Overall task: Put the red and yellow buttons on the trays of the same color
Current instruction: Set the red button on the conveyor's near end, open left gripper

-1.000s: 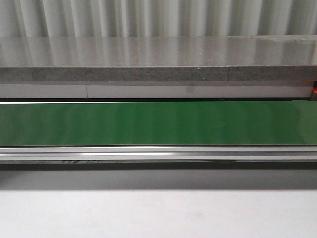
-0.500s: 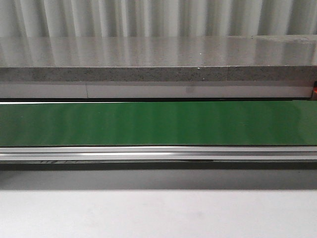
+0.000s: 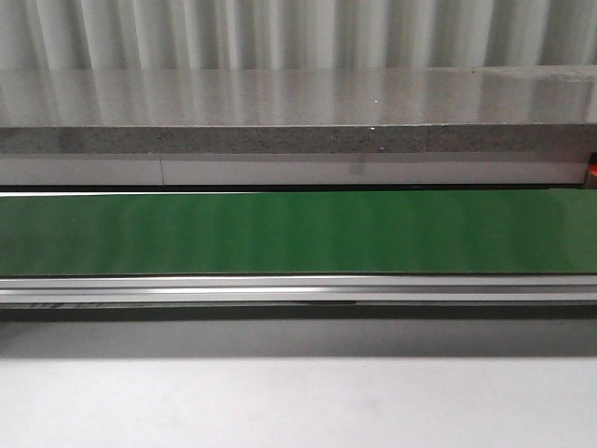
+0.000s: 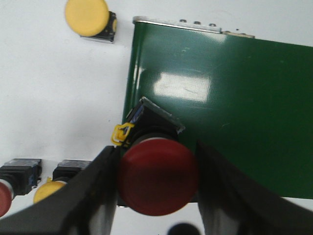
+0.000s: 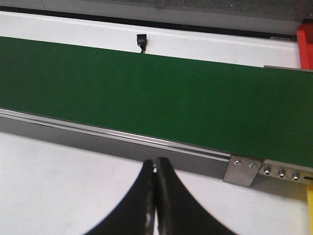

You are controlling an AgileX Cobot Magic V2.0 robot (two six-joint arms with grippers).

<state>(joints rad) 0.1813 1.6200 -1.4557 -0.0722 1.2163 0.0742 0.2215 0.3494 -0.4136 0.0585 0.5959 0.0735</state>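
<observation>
In the left wrist view my left gripper (image 4: 156,152) is shut on a red button (image 4: 159,178). Its dark fingers (image 4: 98,191) press the sides of the red cap, and the black base with a yellow clip hangs over the end of the green belt (image 4: 234,98). On the white table beside the belt lie a yellow button (image 4: 88,17), another yellow button (image 4: 49,190) and a red button (image 4: 4,196). My right gripper (image 5: 156,164) is shut on nothing, above white table next to the belt (image 5: 146,93). No tray shows plainly.
The green belt (image 3: 298,233) with its metal rail (image 3: 298,289) crosses the front view, and a grey counter (image 3: 298,112) runs behind it. A red edge (image 5: 306,39) and a yellow edge (image 5: 310,205) touch the right wrist view's border. A small black sensor (image 5: 141,40) sits beyond the belt.
</observation>
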